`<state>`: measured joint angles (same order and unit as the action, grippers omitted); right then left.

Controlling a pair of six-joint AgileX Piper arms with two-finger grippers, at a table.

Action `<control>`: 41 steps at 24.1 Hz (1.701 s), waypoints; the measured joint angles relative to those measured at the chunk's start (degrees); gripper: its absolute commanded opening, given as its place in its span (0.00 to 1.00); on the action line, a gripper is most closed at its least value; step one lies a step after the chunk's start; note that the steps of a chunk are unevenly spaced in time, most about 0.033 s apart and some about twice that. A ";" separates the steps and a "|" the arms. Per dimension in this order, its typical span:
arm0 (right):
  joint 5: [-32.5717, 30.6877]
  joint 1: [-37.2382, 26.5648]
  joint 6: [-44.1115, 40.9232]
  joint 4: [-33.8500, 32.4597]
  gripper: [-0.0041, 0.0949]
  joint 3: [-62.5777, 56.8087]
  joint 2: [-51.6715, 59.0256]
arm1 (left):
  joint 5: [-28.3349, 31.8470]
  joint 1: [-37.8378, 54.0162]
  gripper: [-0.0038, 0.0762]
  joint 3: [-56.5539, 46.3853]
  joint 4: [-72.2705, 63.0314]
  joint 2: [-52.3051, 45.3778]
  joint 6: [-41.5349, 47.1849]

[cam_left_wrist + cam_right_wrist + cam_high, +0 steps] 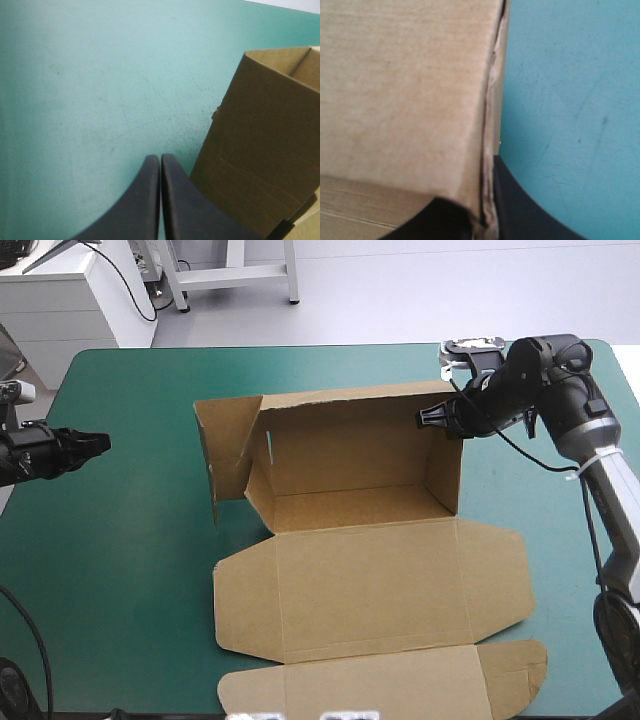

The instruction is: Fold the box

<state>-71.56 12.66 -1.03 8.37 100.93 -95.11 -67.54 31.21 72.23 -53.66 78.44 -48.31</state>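
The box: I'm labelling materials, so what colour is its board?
The box is plain brown, unprinted; the high view shows it best.

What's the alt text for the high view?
A half-formed brown box sits on the teal-green cover, back and right walls raised, left wall splayed outward, lid flat toward the near edge. The right gripper is shut on its right wall near the far corner; the left gripper, shut, hangs apart at the table's left edge.

1 teal-green table cover [120, 570] (faintly scratched up close) lies flat and smooth.
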 measured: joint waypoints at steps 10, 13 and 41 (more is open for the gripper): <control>0.81 -0.06 -0.63 -2.32 0.03 -3.00 -4.65 | 0.07 0.00 0.04 0.00 -0.05 0.00 0.00; 3.23 -0.06 -2.55 -3.83 0.03 -0.79 -8.50 | -0.41 0.00 0.04 0.00 -0.11 0.00 0.00; 0.54 -0.37 -10.42 -4.01 0.68 9.39 -12.73 | -1.15 0.00 0.04 0.00 0.01 0.00 0.00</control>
<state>-71.03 12.29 -11.45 4.36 110.32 -107.83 -68.69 31.21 72.23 -53.66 78.44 -48.31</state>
